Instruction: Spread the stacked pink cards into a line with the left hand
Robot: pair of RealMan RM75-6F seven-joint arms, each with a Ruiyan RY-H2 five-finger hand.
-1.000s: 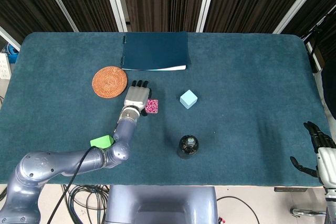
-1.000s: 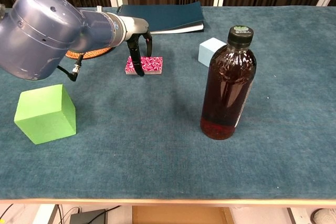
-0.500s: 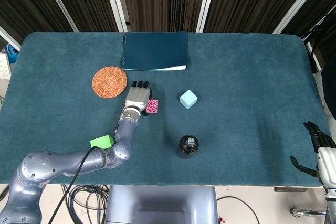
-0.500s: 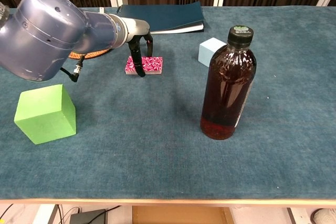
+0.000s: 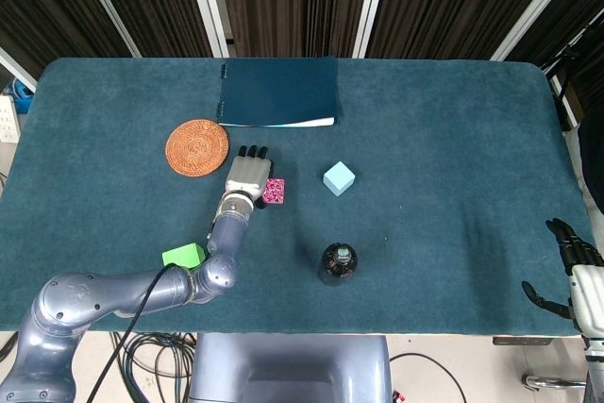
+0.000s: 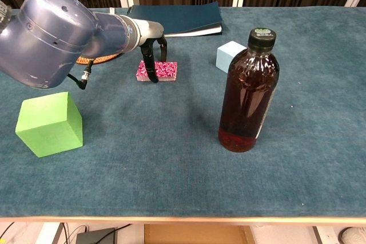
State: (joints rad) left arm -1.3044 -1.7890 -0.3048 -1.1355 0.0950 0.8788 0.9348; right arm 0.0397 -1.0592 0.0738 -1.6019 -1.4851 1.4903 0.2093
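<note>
The stack of pink patterned cards (image 5: pixel 275 191) (image 6: pixel 160 71) lies as one block on the blue cloth, left of the table's middle. My left hand (image 5: pixel 246 175) (image 6: pixel 152 50) stands over the stack's left end. Its fingers (image 5: pixel 253 151) stretch away from me in the head view. In the chest view one dark fingertip (image 6: pixel 152 72) comes down against the stack's near face, while the others hang behind it. Nothing is lifted. My right hand (image 5: pixel 573 271) hangs beyond the table's front right corner with its fingers apart, holding nothing.
A woven round coaster (image 5: pixel 197 146) and a dark blue notebook (image 5: pixel 278 92) lie behind the left hand. A light blue cube (image 5: pixel 339 177) sits right of the cards. A dark bottle (image 6: pixel 248 91) stands nearer the front, and a green cube (image 6: pixel 50 124) at the front left.
The left forearm has shifted very slightly; the hand stays at the stack and the cards remain one block.
</note>
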